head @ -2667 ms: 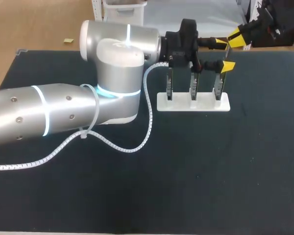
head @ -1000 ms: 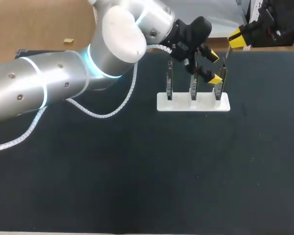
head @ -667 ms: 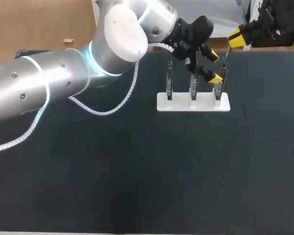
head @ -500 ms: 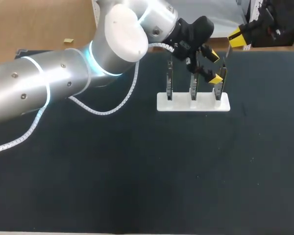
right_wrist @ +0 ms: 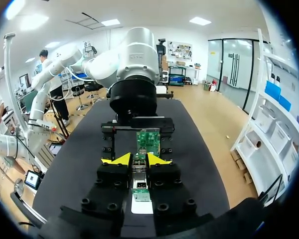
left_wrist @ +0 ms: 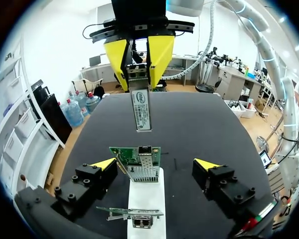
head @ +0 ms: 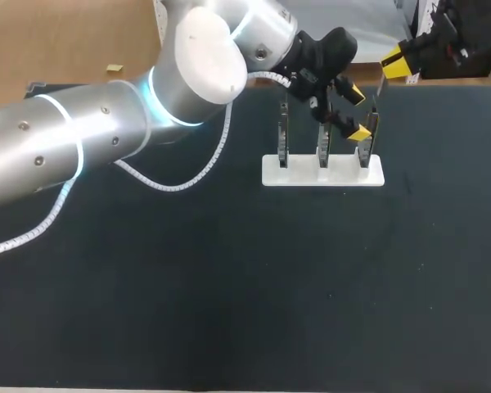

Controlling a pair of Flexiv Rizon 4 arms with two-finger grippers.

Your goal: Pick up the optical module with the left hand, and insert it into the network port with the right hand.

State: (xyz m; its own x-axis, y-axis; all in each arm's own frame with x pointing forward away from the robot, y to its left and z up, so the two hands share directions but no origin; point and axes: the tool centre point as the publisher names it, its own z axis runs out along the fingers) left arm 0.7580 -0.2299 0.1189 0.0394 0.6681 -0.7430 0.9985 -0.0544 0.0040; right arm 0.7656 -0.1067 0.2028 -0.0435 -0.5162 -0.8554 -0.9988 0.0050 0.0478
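A dark table (head: 229, 311) fills the head view. The thick silver left arm (head: 106, 139) comes in from the left side and reaches past the middle, with a white spiral cable (head: 180, 184) looping under it.

Directly under the left gripper (head: 358, 111) a white stand (head: 299, 173) rests on the table. It holds three network cards standing upright in a row. The left gripper is wide open and holds nothing. In the left wrist view its yellow-tipped fingers (left_wrist: 103, 164) sit one on each side of a green network card (left_wrist: 139, 154), with a gap on both sides. The network port (left_wrist: 142, 173), a metal cage, shows on the upper part of that card, between the open fingers. A second card (left_wrist: 132, 214) stands on the stand nearer the wrist, behind the fingertips.

The right gripper (right_wrist: 137, 160) is at the far right of the table, just beyond the end of the stand and facing the left gripper. Its fingers are drawn narrow and clamp the optical module (left_wrist: 141, 109) from both sides. Seen from the left wrist, the module is a slim metal bar with a label. It hangs down from the right gripper's yellow tips, ahead of the left gripper, above the green card and apart from it.
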